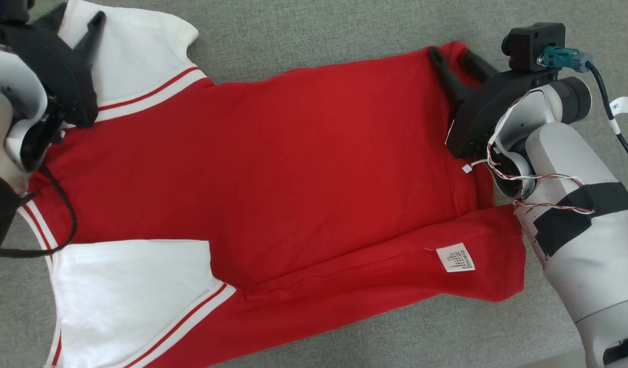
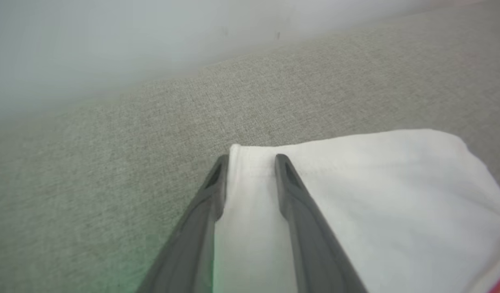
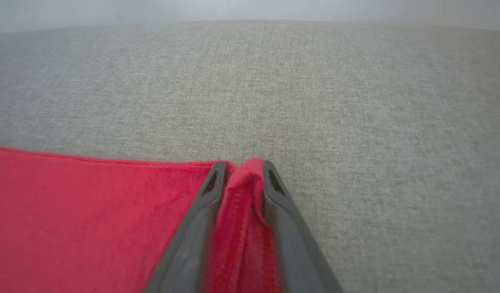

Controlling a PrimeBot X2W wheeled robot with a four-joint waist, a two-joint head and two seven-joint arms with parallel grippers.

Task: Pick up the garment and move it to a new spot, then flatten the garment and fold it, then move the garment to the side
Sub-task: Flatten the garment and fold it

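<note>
- Head view: garment lies spread on tabletop; L pincer and R pincer are at its far edge.
- L wrist: white sleeve lies between the fingers. I cannot tell if it grips, so I would close fully first.
- R wrist: red fold is pinched; I would lift both sides together, slowly.

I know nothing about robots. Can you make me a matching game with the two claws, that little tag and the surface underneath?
1. left gripper
2. right gripper
3. label
4. fabric surface

A. grey
B. red shirt corner between its fingers
C. white sleeve edge between its fingers
D. white, lying on red cloth

Pairs: 1-C, 2-B, 3-D, 4-A
</note>
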